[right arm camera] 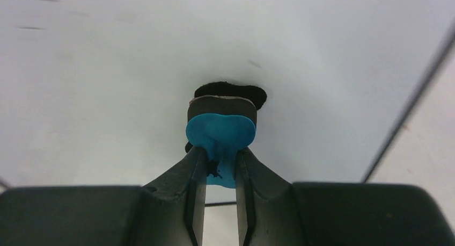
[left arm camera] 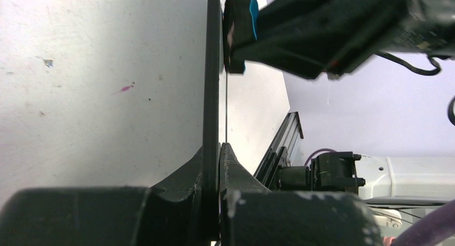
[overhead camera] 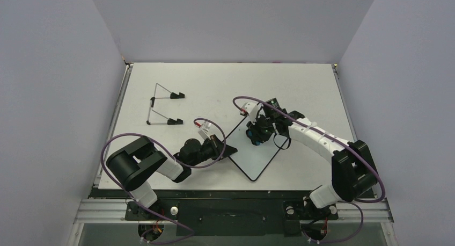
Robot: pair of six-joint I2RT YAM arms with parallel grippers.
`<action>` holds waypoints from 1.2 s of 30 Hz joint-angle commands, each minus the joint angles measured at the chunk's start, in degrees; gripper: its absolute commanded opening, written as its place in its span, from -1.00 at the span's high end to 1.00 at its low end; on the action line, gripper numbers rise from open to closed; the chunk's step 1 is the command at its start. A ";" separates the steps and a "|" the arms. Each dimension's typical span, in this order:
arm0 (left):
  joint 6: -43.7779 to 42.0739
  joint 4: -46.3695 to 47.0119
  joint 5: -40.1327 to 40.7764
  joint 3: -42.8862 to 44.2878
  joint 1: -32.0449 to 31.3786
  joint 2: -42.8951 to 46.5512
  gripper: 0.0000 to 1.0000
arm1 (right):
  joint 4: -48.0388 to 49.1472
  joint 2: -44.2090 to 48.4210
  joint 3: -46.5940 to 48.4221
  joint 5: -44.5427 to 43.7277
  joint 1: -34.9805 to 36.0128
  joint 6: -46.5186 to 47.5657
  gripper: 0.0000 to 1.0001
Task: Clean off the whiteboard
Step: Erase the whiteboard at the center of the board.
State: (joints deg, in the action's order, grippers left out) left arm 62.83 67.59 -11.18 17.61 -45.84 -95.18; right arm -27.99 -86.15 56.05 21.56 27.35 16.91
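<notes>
The whiteboard [overhead camera: 257,154] is held up off the table, over its middle, turned diamond-wise, white face with a black rim. My left gripper [overhead camera: 224,149] is shut on its left corner; in the left wrist view the board's edge [left arm camera: 213,69] runs up between my closed fingers. My right gripper [overhead camera: 256,134] is shut on the blue-and-black eraser [right arm camera: 221,129] and presses its black pad on the board's white face [right arm camera: 134,69]. The eraser also shows in the left wrist view [left arm camera: 240,31]. I see no writing on the board.
A thin wire stand with black feet [overhead camera: 163,107] sits at the far left of the table. A black cable [overhead camera: 283,144] from the right arm loops over the board. The walls close the table at left, back and right.
</notes>
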 commanded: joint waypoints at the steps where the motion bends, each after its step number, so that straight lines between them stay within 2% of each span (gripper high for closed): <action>1: -1.14 14.51 -4.31 0.31 -0.31 3.82 1.00 | 2.72 -5.83 -0.77 -15.46 -8.07 -5.45 1.00; 8: -1.24 14.37 -2.60 -2.28 1.02 6.26 1.00 | 1.42 -8.54 -0.72 -15.15 -10.34 -6.00 1.00; 13: -2.42 11.27 2.19 -4.65 1.55 10.30 1.00 | -4.00 -11.78 1.21 -5.71 -8.65 -5.11 1.00; 18: -3.81 6.90 6.74 -6.48 1.85 14.23 1.00 | -9.45 -12.01 3.14 2.41 0.20 0.16 1.00; 22: -4.30 4.50 9.47 -7.54 1.96 17.45 1.00 | -12.61 -12.61 4.36 4.48 6.25 4.20 1.00; 27: -4.93 2.08 10.73 -7.91 1.93 19.68 1.00 | -15.23 -13.09 5.86 7.32 8.73 6.64 1.00; 30: -5.09 1.81 9.93 -7.31 1.94 19.60 1.00 | -12.68 -13.33 6.14 4.68 6.90 3.03 1.00; 36: -5.61 3.32 5.26 -5.20 1.91 17.20 1.00 | -3.12 -14.13 4.69 -0.44 -8.53 -7.73 1.00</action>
State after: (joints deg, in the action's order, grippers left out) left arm 56.88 61.36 -0.84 7.79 -43.70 -77.84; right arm -39.75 -98.91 61.49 23.88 27.94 16.34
